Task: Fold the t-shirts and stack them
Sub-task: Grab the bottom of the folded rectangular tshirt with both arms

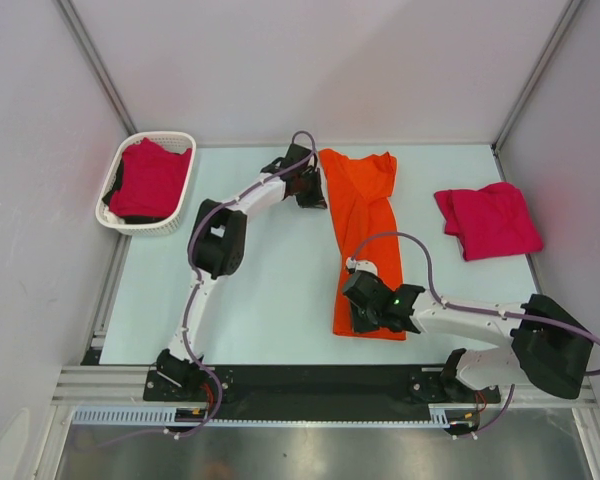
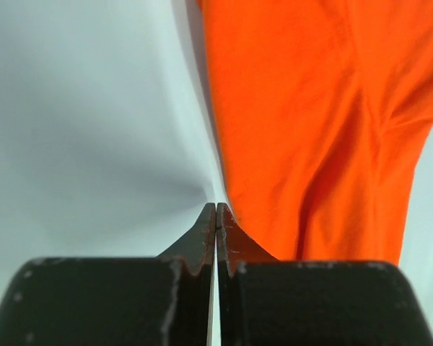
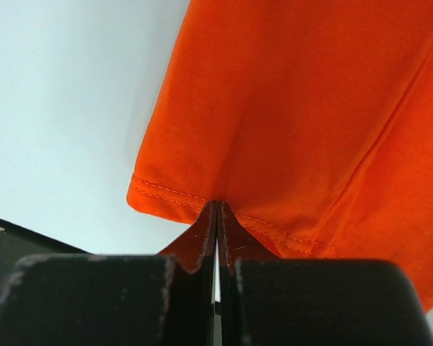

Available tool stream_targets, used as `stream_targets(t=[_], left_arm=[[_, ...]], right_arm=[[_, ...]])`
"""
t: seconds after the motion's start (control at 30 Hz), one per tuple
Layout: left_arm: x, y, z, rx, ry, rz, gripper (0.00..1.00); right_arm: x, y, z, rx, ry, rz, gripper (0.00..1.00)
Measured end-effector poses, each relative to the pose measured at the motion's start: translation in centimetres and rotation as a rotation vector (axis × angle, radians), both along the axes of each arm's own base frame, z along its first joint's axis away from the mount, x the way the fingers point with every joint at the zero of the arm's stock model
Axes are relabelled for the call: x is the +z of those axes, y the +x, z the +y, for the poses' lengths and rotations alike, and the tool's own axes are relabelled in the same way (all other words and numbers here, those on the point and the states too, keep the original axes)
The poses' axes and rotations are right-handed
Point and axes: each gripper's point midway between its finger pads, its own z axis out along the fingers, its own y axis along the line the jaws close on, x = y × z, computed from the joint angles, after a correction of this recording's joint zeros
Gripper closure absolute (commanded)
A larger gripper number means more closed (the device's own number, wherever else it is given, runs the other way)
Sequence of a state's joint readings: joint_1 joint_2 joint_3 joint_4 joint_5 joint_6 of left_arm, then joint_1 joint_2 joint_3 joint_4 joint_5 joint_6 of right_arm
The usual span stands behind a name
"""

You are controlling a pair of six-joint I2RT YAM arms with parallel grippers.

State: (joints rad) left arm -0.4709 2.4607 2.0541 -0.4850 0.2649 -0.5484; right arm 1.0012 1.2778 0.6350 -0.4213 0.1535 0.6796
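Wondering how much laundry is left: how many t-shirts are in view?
3. The orange t-shirt lies at the centre of the table; a crimson-pink t-shirt lies at its right; a second crimson-pink shirt sits in the white basket at far left, which may hide more.

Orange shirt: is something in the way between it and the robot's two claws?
No, nothing visible. The left gripper looks shut on the orange shirt at its far side edge, and the right gripper on its near hem.

Plain white walls (image 1: pixel 310 60) enclosed a pale mint counter (image 1: pixel 270 300); an aluminium rail (image 1: pixel 100 383) edged its near side.
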Motion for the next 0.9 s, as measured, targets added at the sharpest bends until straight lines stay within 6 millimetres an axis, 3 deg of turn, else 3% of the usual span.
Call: stream_targets(t=[0.4,0.57,0.67,0.77,0.9], left_arm=[[2.4,0.4,-2.3,-0.032,-0.052,-0.085,1.0],[3.4,1.9,-5.1,-0.08,-0.117,-0.127,1.0],[2.3,2.7,-6.1,-0.085,-0.116,-0.128,1.0],[-0.3,2.1,-5.1,-0.059,-0.052,-0.069,1.0],[-0.6,2.5,-3.8,-0.006,0.006,-0.061,1.0]], right_arm=[[-1.0,0.0,0.5,0.006,0.011,0.01,1.0],[-1.1,0.1,0.6,0.009,0.013,0.011,1.0],[-1.1,0.1,0.6,0.01,0.009,0.013,1.0],[-1.2,0.1,0.6,0.007,-0.013,0.025,1.0],[-1.3,0.3,0.3,-0.029,-0.076,0.057,1.0]])
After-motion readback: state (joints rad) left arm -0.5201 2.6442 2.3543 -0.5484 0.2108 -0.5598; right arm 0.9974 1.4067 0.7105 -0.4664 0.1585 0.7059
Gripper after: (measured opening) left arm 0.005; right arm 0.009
